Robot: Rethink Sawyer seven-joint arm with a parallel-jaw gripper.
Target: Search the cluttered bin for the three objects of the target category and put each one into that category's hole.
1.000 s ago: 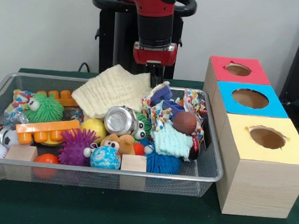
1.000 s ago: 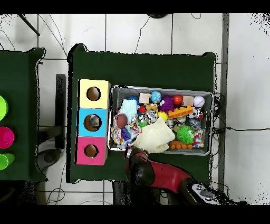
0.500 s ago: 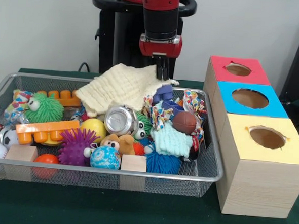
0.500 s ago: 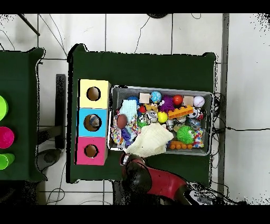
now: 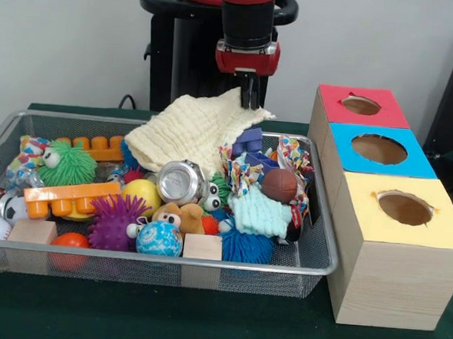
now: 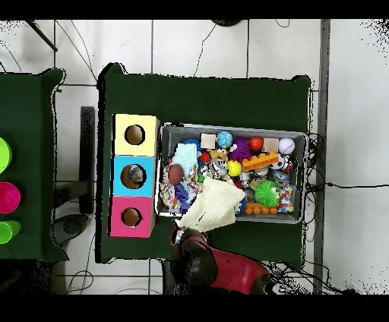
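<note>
One corner of the pale yellow cloth [image 5: 194,129] is clamped in the pincer [image 5: 250,96], which hangs above the far edge of the wire mesh bin [image 5: 314,244]; the rest of the cloth slopes down over the clutter, its lower edge resting near the crushed can [image 5: 181,182]. In the overhead view the cloth [image 6: 209,205] lies partly across the bin rim nearest the red arm [image 6: 228,266]. Judging by this, the step in hand is lifting out a fabric item, with the carry to a hole to follow. Three boxes stand just beside the bin: the red box [image 5: 361,106], the blue box [image 5: 379,150] and the yellow box [image 5: 405,207], each with a round hole on top. Which hole takes cloth I cannot tell. The next move calls for raising the trailing cloth clear of the rim, then crossing sideways. Above the boxes the room is open, while the green bench [image 5: 148,318] around them is narrow.
</note>
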